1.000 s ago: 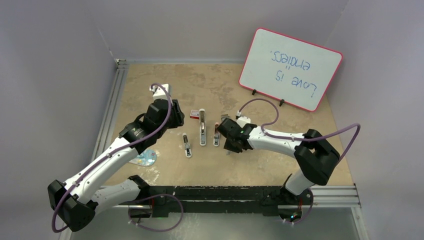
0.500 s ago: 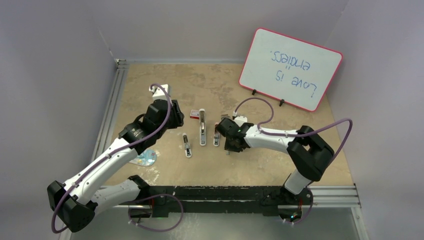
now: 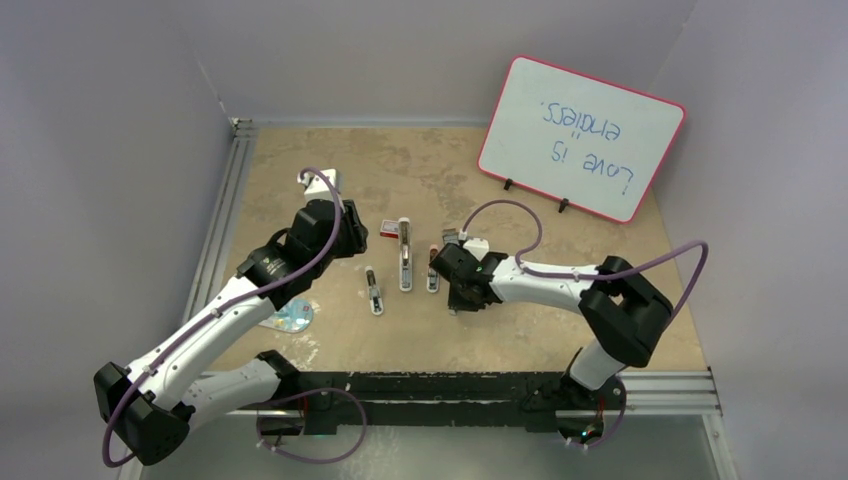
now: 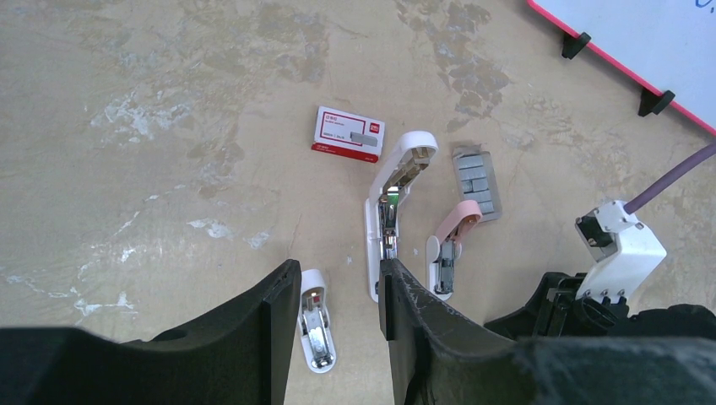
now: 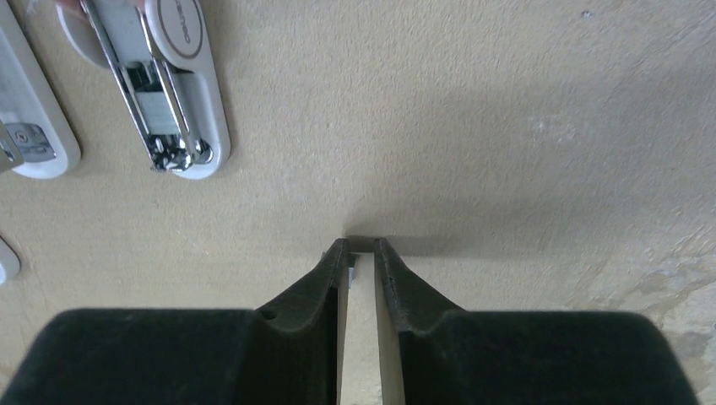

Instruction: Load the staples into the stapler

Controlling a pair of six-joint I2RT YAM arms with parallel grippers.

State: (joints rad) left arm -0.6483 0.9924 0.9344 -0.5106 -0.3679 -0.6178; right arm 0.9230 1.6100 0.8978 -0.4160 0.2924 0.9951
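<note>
The red staple box [image 4: 349, 135] lies shut on the table, also seen in the top view [image 3: 388, 228]. A grey tray of staples [image 4: 477, 177] lies beside the pink stapler [image 4: 452, 245], which is flipped open with its metal magazine showing [image 5: 160, 93]. My left gripper [image 4: 336, 278] is open and empty, hovering above the staplers. My right gripper [image 5: 360, 249] is low at the table just right of the pink stapler [image 3: 433, 272]. Its jaws stand a narrow gap apart, with a small silvery bit of staples [image 5: 350, 268] at the left fingertip.
A long white stapler [image 4: 393, 202] lies open in the middle, and a small white stapler [image 4: 314, 321] lies to its left. A pink-framed whiteboard [image 3: 580, 135] stands at the back right. A shiny disc [image 3: 292, 317] lies near the left arm. Grey walls enclose the table.
My right gripper has shifted slightly nearer along the table, and its arm has pulled in. The left arm has not moved.
</note>
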